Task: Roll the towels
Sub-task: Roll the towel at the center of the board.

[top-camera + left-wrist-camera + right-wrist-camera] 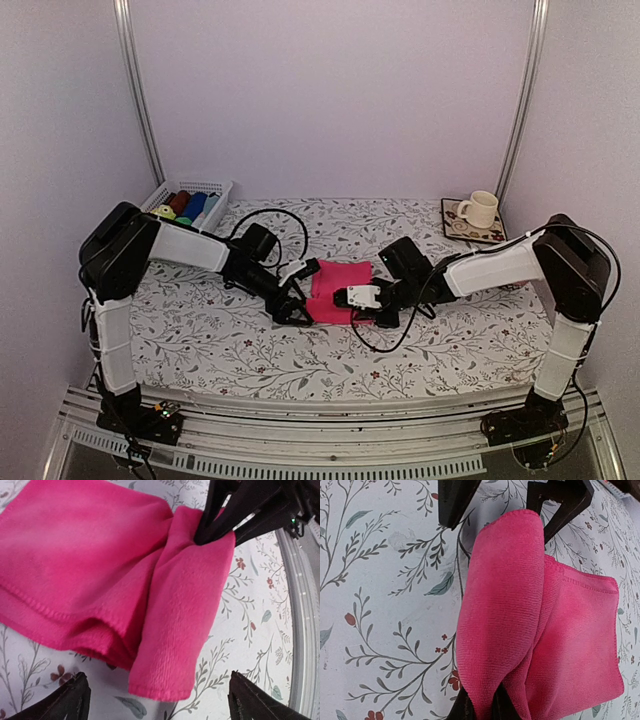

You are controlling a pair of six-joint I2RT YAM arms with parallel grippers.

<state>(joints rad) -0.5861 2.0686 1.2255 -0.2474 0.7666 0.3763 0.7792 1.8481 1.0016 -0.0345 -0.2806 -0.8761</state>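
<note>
The hot pink towel point(342, 280) lies on the patterned tablecloth at the centre, its near edge folded over into a thick flap point(185, 610). My right gripper point(345, 300) is shut on one end of this flap point(495, 630); its dark fingers point(220, 520) show pinching it in the left wrist view. My left gripper point(298, 308) is open at the other end of the flap, one finger point(455, 500) on each side, not touching it. A small lime-yellow cloth point(163, 212) lies in the basket at the back left.
A white basket point(215, 187) at the back left holds dark red point(180, 202) and blue point(197, 206) rolls. A cream mug point(480, 209) stands on a square mat point(455, 228) at the back right. Black cables trail beside both arms.
</note>
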